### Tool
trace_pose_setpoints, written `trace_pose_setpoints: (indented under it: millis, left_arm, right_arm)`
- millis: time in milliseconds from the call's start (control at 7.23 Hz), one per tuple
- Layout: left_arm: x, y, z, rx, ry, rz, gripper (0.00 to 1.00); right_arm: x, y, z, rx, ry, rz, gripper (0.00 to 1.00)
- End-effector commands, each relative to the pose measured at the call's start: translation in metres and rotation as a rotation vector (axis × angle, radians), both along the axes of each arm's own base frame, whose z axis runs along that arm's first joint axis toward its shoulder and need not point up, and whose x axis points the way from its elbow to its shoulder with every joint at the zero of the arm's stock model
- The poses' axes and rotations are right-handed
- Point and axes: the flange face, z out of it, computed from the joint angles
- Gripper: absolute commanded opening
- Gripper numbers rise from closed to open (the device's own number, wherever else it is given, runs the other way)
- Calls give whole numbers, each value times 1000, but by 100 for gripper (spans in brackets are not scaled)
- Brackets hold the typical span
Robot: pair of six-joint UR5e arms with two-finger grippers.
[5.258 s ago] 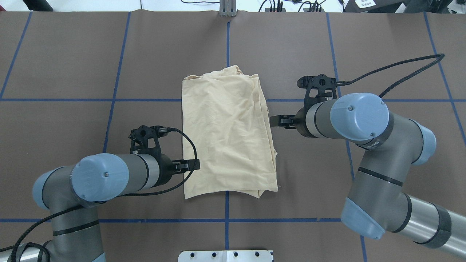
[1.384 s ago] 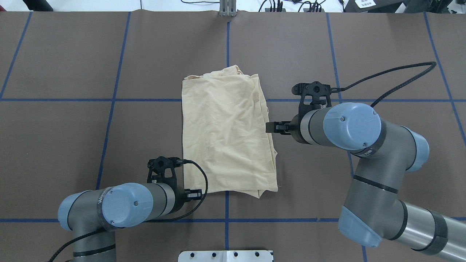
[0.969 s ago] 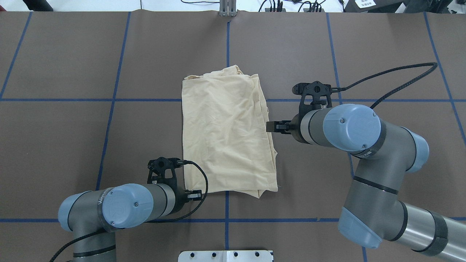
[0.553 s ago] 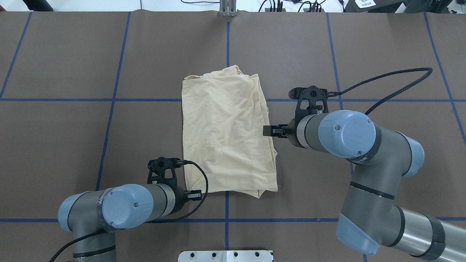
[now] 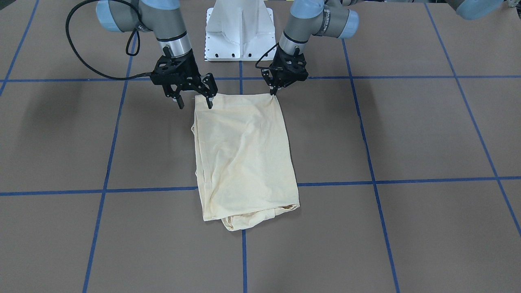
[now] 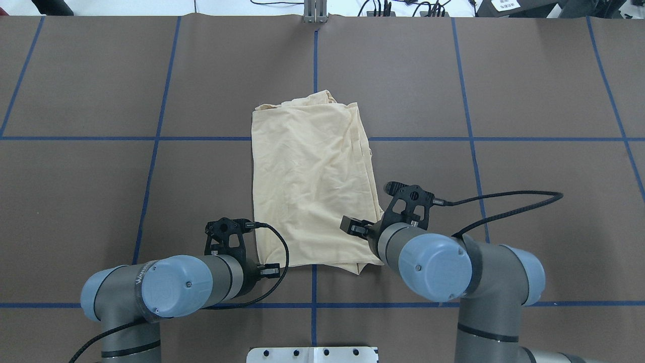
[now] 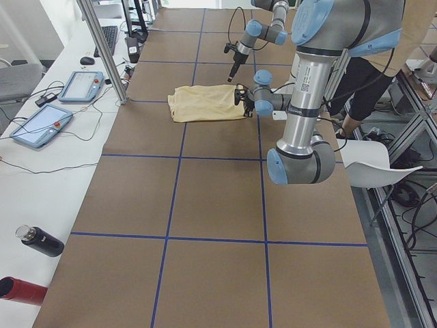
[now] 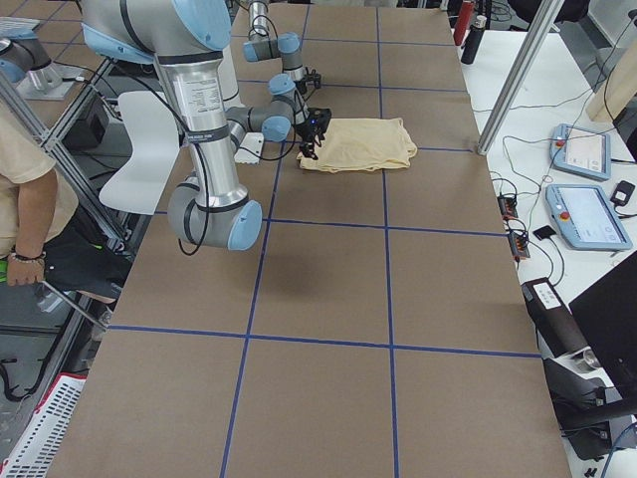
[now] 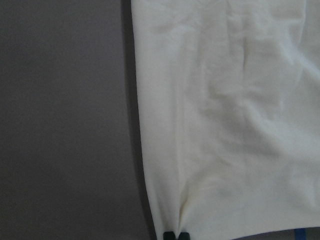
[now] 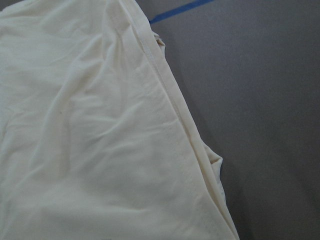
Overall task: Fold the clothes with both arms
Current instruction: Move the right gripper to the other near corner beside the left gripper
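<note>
Here, a robot-side corner of the shirt (image 5: 244,154) is pinched in the closed left gripper (image 5: 273,92); the right gripper (image 5: 194,103) is held, fingers spread, at the other robot-side corner. The shirt is laid folded at mid-table (image 5: 407,134).

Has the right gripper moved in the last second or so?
Yes. In the overhead view the right gripper has slid back toward the robot along the shirt, away from the blue tape line, and is now near the shirt's near right corner.

One T-shirt (image 6: 312,186), two arms (image 6: 176,285) (image 6: 438,267), two tablets (image 7: 83,85) (image 7: 39,125), two bottles (image 7: 41,241) (image 7: 24,290), one person (image 8: 30,189).
</note>
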Motion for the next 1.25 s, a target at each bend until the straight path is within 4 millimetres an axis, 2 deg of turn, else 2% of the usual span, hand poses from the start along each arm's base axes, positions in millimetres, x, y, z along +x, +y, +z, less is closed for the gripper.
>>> trace_pose_setpoints:
  millis: [0, 277, 415, 553, 830, 1107]
  left_arm:
    - [0, 0, 0, 0, -1, 0, 0]
    - [-1, 0, 0, 1, 1, -1, 0]
    - [0, 1, 0, 1, 1, 0, 0]
    - [-1, 0, 0, 1, 1, -1, 0]
    - [0, 0, 0, 1, -1, -1, 0]
    - [0, 0, -1, 3, 2, -1, 0]
  right_arm:
    - [-39, 16, 22, 8, 57, 37, 95]
    - [-40, 6, 23, 109, 114, 36, 94]
    - [-40, 2, 16, 120, 112, 34, 78]
    - [-41, 2, 13, 120, 106, 35, 67]
    - [-55, -1, 19, 115, 127, 35, 66]
    - [-56, -1, 19, 118, 130, 32, 68]
